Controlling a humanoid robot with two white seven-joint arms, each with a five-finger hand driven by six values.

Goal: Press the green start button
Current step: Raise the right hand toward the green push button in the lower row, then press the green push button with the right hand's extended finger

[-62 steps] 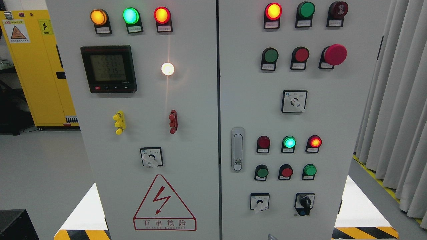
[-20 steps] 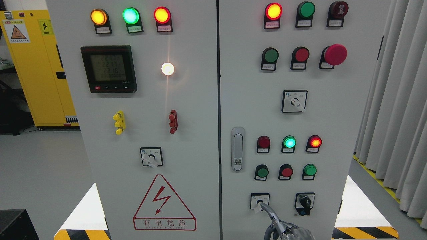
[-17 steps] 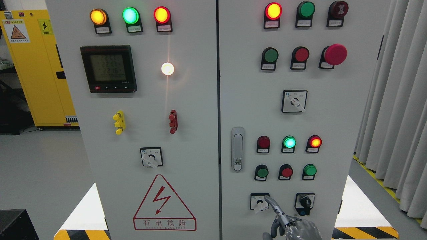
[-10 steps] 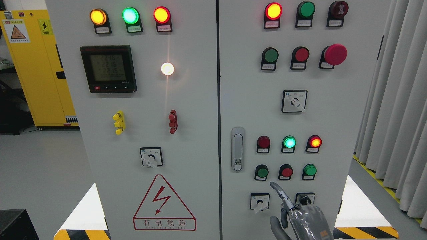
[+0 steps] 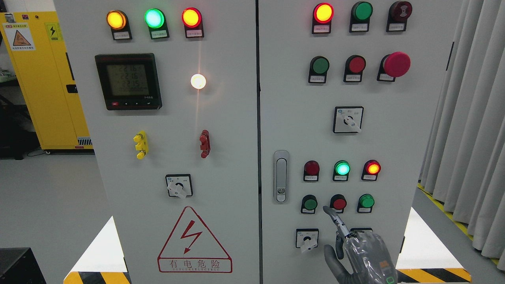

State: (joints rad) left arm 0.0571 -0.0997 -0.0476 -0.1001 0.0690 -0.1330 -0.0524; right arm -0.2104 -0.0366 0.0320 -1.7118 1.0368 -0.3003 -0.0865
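On the right cabinet door, a low row holds a green push button [image 5: 310, 204], a red button [image 5: 338, 203] and a second green button [image 5: 366, 201]. My right hand [image 5: 342, 232] rises from the bottom edge in a glove. Its index finger [image 5: 333, 217] points up and to the left, while the other fingers are curled and hold nothing. The fingertip lies just below the row, between the left green button and the red one, touching neither. Higher up is another green button [image 5: 320, 66]. My left hand is out of view.
Rotary switches [image 5: 307, 238] sit beside the hand, one partly hidden behind it. Above the row are indicator lamps [image 5: 341, 169]. A door latch [image 5: 281, 176] lies left of the row, a red mushroom stop [image 5: 396, 64] at the upper right, and curtains [image 5: 469, 118] at the right.
My right hand came up from the bottom edge and climbed; its index fingertip moved from the lower rotary switch up and right to just under the button row.
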